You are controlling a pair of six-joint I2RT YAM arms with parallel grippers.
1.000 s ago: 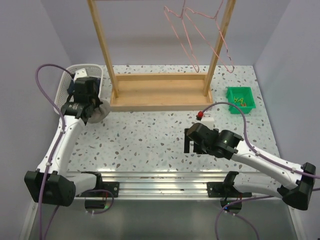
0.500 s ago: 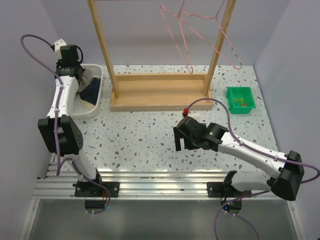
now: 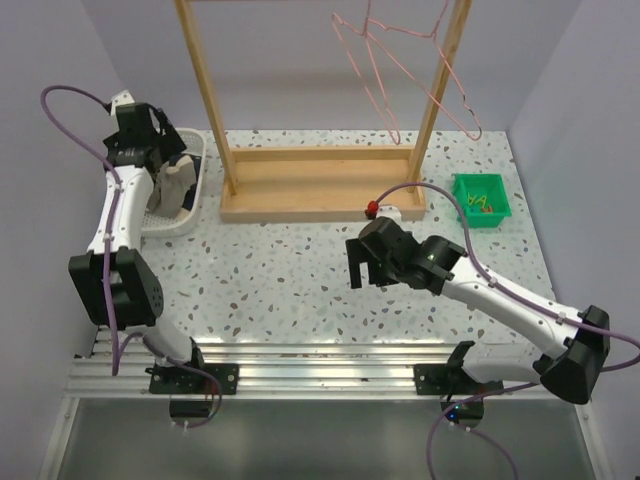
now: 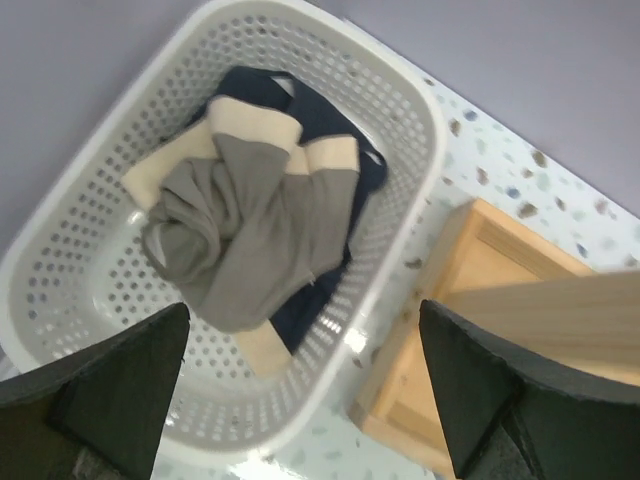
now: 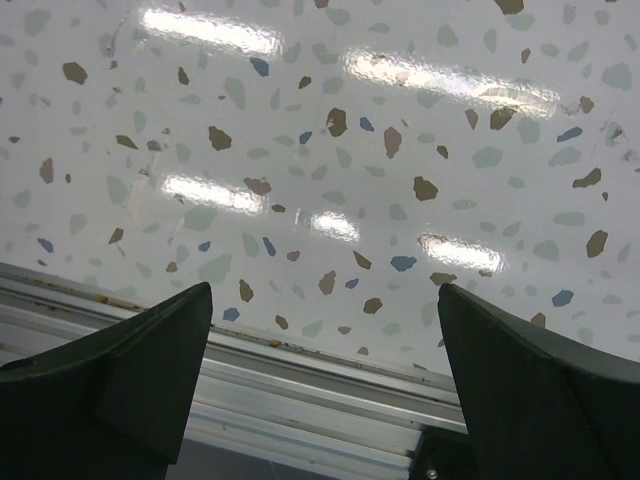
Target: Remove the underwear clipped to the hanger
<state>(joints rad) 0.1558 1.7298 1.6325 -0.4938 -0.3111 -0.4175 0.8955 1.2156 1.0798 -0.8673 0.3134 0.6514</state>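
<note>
Left gripper (image 4: 305, 310) hangs open and empty straight above the grey briefs (image 4: 250, 250), which lie crumpled atop the navy briefs (image 4: 330, 120) inside the white basket (image 4: 425, 110). The pink wire hangers (image 3: 400, 60) carry nothing. Right gripper (image 5: 325, 290), likewise spread and empty, sits well apart over the speckled table (image 5: 400, 140).

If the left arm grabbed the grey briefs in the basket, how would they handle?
Probably floppy: the grey briefs lie crumpled in folds, so they would drape from any pinch. Likely light, being thin cloth. They rest on the navy briefs in the basket, so a deep pinch might drag those up too.
</note>
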